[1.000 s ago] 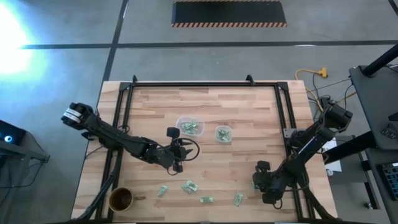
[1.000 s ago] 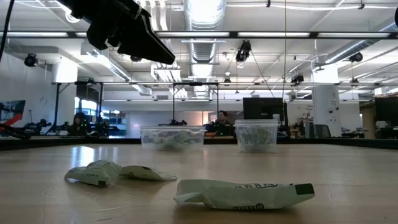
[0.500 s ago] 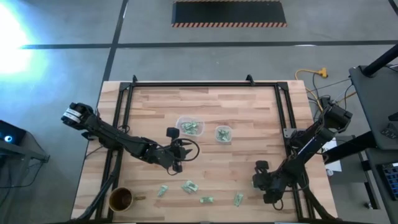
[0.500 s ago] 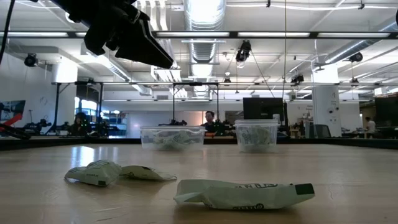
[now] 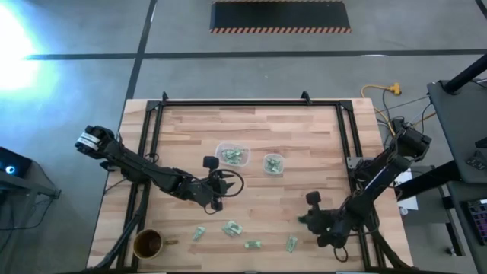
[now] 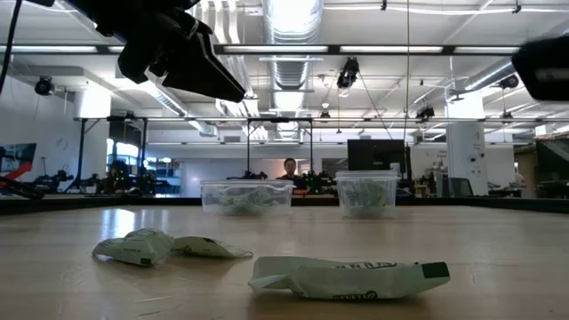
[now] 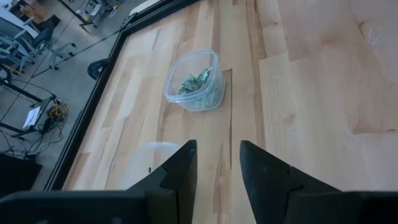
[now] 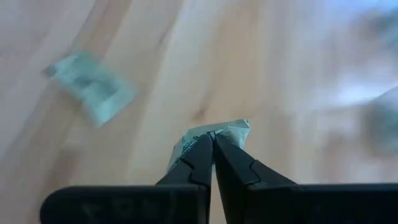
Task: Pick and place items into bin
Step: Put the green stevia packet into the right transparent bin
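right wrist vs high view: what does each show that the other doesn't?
Right wrist only: the right gripper is shut on a pale green packet, pinched at the fingertips above the wood.

High only: the whole layout. Two clear bins mid-table, both holding packets; the left gripper hovering beside the bins; a brown cup at the near left corner; three more loose packets along the near edge.

Both: the wooden table and one loose packet lying near the right gripper.
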Tool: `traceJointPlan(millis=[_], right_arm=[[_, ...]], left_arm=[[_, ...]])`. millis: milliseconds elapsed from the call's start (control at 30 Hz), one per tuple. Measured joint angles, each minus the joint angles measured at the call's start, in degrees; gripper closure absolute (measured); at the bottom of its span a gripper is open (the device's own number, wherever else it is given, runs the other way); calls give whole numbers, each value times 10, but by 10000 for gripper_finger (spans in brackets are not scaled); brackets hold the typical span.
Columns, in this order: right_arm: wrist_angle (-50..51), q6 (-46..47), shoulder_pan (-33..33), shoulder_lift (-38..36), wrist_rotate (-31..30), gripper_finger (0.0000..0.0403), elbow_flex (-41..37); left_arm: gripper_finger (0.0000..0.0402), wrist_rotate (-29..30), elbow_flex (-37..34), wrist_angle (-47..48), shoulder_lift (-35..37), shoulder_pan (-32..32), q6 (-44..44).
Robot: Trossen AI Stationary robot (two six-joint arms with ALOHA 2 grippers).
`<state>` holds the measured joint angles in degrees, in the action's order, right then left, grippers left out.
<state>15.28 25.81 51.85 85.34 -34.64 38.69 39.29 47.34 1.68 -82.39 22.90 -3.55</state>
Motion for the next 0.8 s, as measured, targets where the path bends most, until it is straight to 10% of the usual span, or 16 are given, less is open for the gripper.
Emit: traceJointPlan(millis=[333,800], right_arm=[[-3,-164,-55,-1,-220,395,41],[-12,-232,-315,-1,-189,394,50]], left_arm=[[297,0,0,-2,0,0,0],[297,0,0,-3,0,0,-1]])
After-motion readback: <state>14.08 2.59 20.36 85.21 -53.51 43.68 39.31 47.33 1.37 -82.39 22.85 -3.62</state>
